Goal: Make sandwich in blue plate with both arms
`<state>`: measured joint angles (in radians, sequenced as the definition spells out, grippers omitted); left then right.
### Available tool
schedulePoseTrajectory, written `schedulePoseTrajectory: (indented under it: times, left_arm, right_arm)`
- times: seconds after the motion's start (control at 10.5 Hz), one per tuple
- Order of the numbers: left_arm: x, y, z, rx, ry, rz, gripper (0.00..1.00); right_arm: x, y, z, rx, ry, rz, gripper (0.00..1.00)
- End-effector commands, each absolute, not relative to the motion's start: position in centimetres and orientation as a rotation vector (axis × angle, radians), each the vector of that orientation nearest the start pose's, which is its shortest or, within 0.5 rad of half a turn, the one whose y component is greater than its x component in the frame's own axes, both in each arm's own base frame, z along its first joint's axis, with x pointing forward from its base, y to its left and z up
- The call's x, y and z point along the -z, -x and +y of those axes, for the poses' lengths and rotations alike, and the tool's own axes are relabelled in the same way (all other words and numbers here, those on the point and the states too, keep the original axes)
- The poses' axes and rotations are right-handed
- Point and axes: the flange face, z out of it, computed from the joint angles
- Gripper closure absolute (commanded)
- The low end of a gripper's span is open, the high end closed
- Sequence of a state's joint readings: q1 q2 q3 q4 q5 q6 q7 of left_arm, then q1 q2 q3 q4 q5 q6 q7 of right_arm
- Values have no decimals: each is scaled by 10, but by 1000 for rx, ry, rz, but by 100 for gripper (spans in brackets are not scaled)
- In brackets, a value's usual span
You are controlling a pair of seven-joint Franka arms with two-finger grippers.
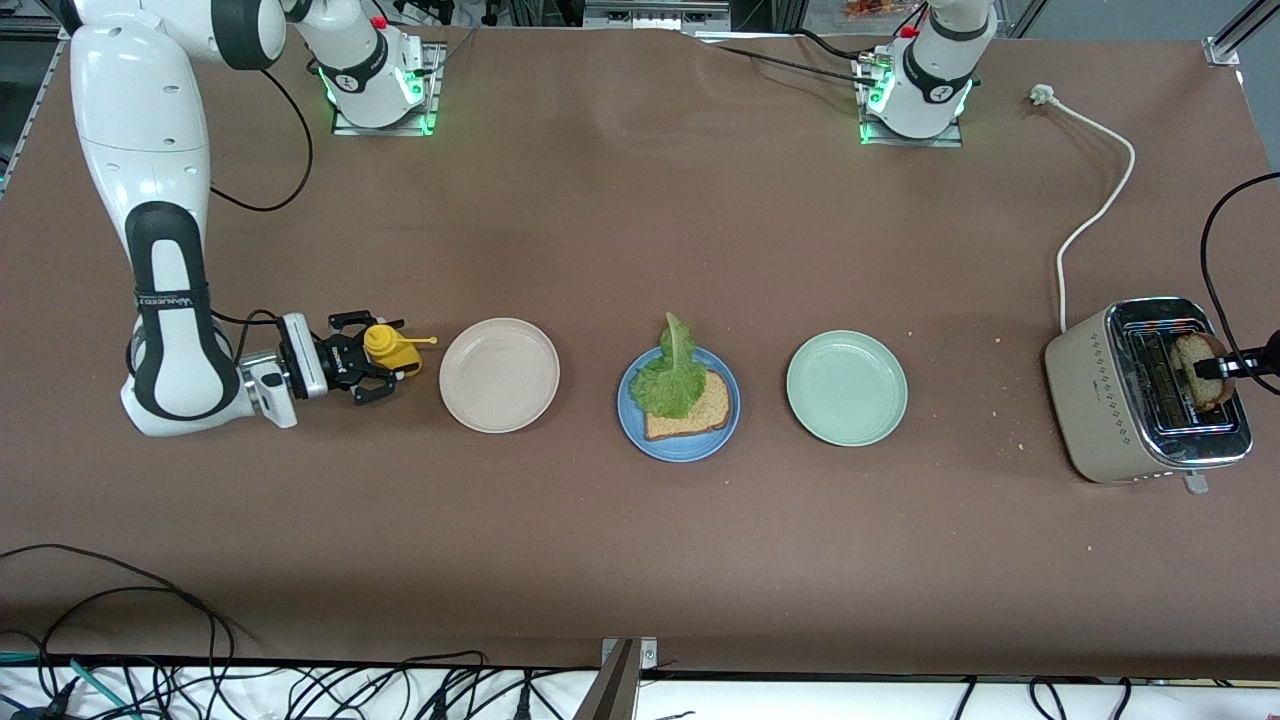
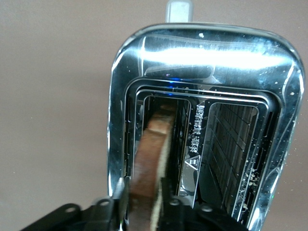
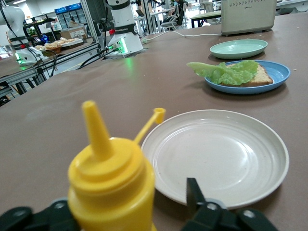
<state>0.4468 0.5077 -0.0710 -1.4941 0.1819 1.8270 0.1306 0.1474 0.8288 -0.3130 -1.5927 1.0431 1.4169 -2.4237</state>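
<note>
Brown matting covers the whole table. Front view: the blue plate [image 1: 627, 425] sits mid-table between a beige plate [image 1: 499, 375] and a green plate [image 1: 846, 388]. On it lies one toast slice [image 1: 695, 412] with a lettuce leaf [image 1: 672, 375] draped over it, the leaf tip overhanging the rim. The sandwich lacks its top slice. A toaster [image 1: 1105, 385] stands at the left arm's end of the table, its white cord [image 1: 1095, 215] running toward the arm bases. The left gripper [image 1: 1222, 367] is over the toaster on the second slice [image 1: 1193, 355]. The right gripper [image 1: 368, 366] is at a mustard bottle [image 1: 390, 350] standing beside the beige plate.

Left wrist view: the fingers [image 2: 166, 204] are closing around the crust edge of the slice, which stands upright in one slot; the other slot is empty. Toast is probably light, stiff and brittle; grip across the faces near the crust, with little force. The slot walls are the likely obstruction: lift straight up.

Right wrist view: the fingers [image 3: 196, 197] stand apart around the bottle, not clamped on it. The leaf is limp and light and may shift when the top slice lands.
</note>
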Motion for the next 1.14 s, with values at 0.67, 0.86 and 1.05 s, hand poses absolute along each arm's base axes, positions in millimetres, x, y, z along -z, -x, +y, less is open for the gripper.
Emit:
schedulePoseTrajectory:
  times: [0.67, 0.86, 1.05]
  left_arm:
    - [-460, -602, 253, -297, 3023, -136, 100]
    - [-505, -594, 245, -287, 3017, -139, 100]
    - [-543, -590, 242, -287, 3066, -162, 100]
  right_arm:
    - [-220, -630, -86, 337, 1538, -1647, 0]
    - [-252, -633, -88, 191, 1723, -1524, 0]
    - [-272, -637, -83, 75, 1873, -1411, 0]
